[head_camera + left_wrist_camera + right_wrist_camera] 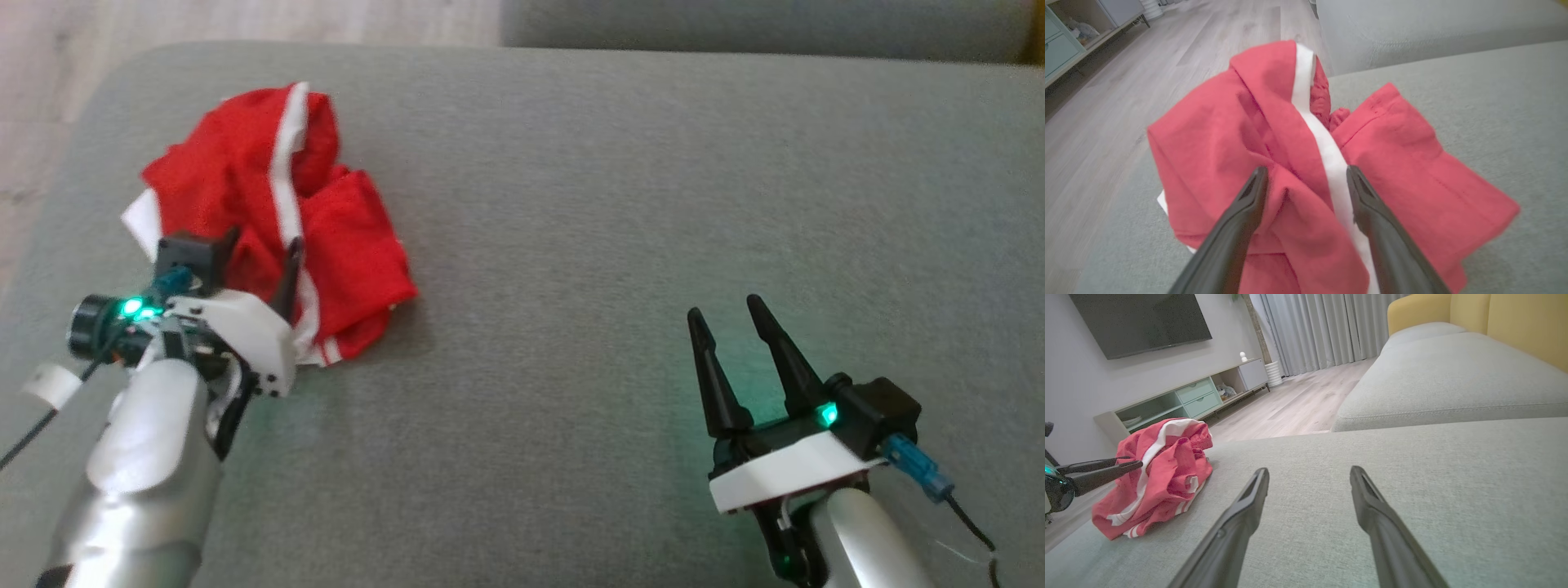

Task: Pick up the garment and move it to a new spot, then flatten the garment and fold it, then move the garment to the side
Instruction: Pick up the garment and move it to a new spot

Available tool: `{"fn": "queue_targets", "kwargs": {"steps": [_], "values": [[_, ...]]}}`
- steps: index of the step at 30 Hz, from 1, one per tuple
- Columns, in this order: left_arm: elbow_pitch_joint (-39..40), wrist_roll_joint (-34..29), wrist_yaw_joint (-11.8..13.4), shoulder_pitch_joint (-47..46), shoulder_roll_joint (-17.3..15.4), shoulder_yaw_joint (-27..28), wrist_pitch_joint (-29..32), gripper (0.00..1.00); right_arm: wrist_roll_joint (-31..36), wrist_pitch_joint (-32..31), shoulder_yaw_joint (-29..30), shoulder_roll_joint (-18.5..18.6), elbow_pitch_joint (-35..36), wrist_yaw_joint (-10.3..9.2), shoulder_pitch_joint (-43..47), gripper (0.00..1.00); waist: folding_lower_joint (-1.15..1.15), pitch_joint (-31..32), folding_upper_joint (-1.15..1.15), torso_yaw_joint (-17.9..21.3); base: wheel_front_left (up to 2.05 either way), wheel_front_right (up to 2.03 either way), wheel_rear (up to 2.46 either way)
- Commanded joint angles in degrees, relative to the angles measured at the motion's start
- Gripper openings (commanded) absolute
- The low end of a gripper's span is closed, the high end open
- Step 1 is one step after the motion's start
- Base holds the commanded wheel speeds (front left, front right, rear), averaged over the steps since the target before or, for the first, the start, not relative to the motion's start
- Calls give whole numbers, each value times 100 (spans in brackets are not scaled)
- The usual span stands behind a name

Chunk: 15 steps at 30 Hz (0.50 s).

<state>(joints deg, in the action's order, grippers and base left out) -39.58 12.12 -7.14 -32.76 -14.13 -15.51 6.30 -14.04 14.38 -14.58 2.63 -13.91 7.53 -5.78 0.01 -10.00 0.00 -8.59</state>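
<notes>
- Right gripper [725,309]: near right of the grey sofa seat [612,204], low over bare fabric. Fingers [1229,535] wide apart, nothing between them. Well apart from the garment.
- Left gripper [265,238]: near left of the seat, at the near edge of the garment. Fingers [1237,228] wide apart, one on each side of a raised fold that carries the white stripe. They are not pinched on the cloth, and whether the tips touch it cannot be told. In the right wrist view the left gripper [1106,467] comes in from the left edge with its tips against the upper part of the heap.
- Garment [343,237]: red cloth with a white stripe and white trim, crumpled in a loose heap [1208,143]. It lies on the left part of the seat, close to the left edge, unfolded [1167,469].
- Second grey cushion [735,24]: beyond the far edge of the seat.
- Yellow backrest [1515,322]: far right, behind that cushion.
- Floor [49,82]: pale wood boards, left of and beyond the seat.
- Low cabinet [1180,400]: far left against the wall, with pale green drawers and open shelves.
- Television [1139,318]: dark screen on the wall above the cabinet.
- Curtains [1323,330]: grey, hanging at the far end of the room.
</notes>
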Motion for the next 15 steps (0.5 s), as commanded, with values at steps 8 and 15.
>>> {"fn": "queue_targets", "kwargs": {"steps": [8, 15], "values": [[-774, 67, 137, -555, -334, 253, 9, 0, 17, 62, -60, 25, 196, -4, -215, 100, -1, -98, 0, 338, 0, 0, 0], [-644, 301, 69, -690, -200, 327, -930, 0, 2, 62, 20, 25, 166, -4, -130, 100, -1, 125, 0, 300, 0, 0, 0]]}}
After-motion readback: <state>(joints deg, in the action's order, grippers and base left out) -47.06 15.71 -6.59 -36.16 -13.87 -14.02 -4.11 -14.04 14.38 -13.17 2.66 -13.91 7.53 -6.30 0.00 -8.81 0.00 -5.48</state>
